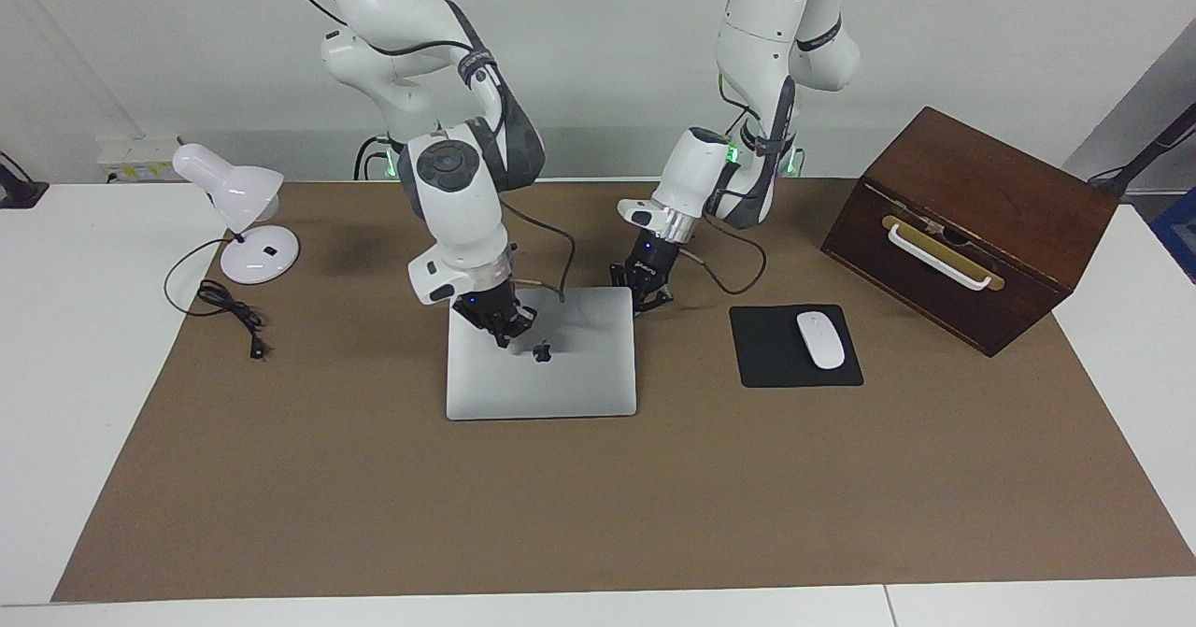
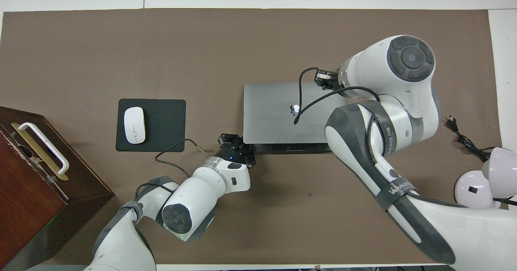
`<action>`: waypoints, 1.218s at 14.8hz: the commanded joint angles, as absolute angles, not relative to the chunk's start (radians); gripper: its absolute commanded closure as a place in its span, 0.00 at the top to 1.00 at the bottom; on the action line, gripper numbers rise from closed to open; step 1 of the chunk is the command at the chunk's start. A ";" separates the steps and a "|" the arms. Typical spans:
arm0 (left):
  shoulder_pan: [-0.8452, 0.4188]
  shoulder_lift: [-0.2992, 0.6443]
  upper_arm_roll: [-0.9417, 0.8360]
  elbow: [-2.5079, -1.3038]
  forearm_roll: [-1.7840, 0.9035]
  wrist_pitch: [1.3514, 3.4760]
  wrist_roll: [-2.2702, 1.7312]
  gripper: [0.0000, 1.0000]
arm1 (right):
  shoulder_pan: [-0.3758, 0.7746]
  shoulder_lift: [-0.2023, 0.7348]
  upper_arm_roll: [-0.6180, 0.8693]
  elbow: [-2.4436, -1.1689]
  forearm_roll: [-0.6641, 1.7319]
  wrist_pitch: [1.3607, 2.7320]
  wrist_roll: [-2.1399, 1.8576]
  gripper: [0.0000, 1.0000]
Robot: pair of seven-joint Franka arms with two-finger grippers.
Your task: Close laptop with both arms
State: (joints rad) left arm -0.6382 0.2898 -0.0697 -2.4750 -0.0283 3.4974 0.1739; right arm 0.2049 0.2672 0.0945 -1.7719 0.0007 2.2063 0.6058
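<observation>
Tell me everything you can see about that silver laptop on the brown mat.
The laptop is a slim silver-grey metal slab with a dark apple logo on its lid. The lid looks almost or fully down, lying near flat on the mat; a dark strip shows along its edge nearest the robots in the overhead view. The right pincer is above the lid. The left pincer is at the corner nearest the robots toward the mouse pad; contact is unclear.

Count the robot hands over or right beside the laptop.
2. The right arm's black two-finger hand is above the slim silver-grey metal laptop lid. The left arm's black hand is at the lid's corner nearest the robots, toward the left arm's end.
</observation>
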 commanded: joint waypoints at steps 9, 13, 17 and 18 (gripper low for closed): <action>-0.643 0.388 -0.049 -2.497 -0.025 3.479 0.198 0.00 | 0.106 0.232 0.097 -1.672 0.031 2.071 0.325 1.00; -0.643 0.388 -0.049 -2.494 -0.025 3.478 0.196 0.00 | 0.068 0.196 0.097 -1.671 0.017 2.046 0.259 1.00; -0.630 0.382 -0.051 -2.482 -0.025 3.481 0.151 0.00 | 0.049 0.176 0.091 -1.667 0.012 2.025 0.189 1.00; -0.632 0.373 -0.051 -2.477 -0.025 3.481 0.114 0.00 | 0.048 0.176 0.087 -1.664 0.002 2.022 0.177 1.00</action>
State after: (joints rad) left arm -0.6381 0.2902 -0.0694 -2.4754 -0.0285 3.4995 0.1498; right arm 0.0572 0.1857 0.0883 -1.6666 0.0005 2.0391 0.2218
